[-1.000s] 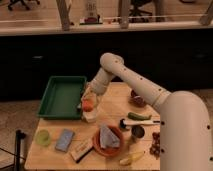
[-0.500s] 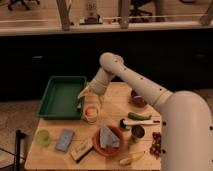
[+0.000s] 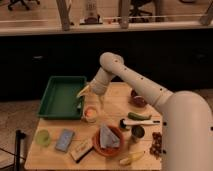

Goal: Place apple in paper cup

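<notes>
The apple [image 3: 91,113] is small and orange-red. It sits inside the pale paper cup [image 3: 91,118], which stands on the wooden table just right of the green tray's front corner. My gripper [image 3: 90,98] hangs just above the cup, apart from it, on the white arm that reaches in from the right. Its yellowish fingers [image 3: 83,92] are spread open and hold nothing.
A green tray [image 3: 60,96] lies at the left. At the front are a pale green cup [image 3: 43,137], a blue-grey packet [image 3: 65,140], a brown bar [image 3: 82,149] and an orange plate with grey cloth [image 3: 119,144]. At the right are a dark bowl [image 3: 138,101], a cucumber [image 3: 138,116], a metal cup [image 3: 137,132], grapes [image 3: 157,143] and a banana [image 3: 129,159].
My gripper was above the cup with the apple. It has let go and risen a little, leaving the apple in the cup.
</notes>
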Controlling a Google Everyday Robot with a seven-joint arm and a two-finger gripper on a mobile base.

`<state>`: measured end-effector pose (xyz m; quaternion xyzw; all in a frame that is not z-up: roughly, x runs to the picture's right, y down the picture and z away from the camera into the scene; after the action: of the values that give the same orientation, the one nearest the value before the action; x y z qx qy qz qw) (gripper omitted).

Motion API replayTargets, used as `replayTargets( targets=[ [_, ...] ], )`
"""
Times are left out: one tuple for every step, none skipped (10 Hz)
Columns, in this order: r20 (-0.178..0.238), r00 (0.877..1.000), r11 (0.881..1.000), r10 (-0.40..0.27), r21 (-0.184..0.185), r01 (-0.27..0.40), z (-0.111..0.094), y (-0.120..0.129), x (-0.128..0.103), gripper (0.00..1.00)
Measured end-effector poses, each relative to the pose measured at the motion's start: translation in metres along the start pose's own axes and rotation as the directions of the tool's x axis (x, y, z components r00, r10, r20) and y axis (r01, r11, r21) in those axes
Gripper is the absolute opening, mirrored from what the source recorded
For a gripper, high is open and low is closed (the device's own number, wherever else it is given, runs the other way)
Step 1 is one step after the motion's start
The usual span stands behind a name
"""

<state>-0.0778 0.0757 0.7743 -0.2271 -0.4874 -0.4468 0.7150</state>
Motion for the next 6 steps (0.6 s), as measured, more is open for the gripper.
replayTargets(
  targets=[
    [0.001,1.000,1.000,-0.003,-0.001,0.003,-0.0006,0.0003,-0.0001,0.80],
    [0.002,1.000,1.000,-0.004,-0.001,0.004,-0.0013,0.0008,0.0003,0.80],
    [0.002,1.000,1.000,-0.004,-0.003,0.004,-0.0017,0.0014,0.0008,0.80],
    [0.003,1.000,1.000,-0.003,-0.007,0.003,-0.0022,0.0031,0.0020,0.80],
    [0.000,1.000,1.000,-0.003,-0.009,0.003,-0.0036,0.0041,0.0038,0.80],
    [-0.001,1.000,1.000,-0.004,-0.011,0.004,-0.0044,0.0047,0.0051,0.80]
  ],
)
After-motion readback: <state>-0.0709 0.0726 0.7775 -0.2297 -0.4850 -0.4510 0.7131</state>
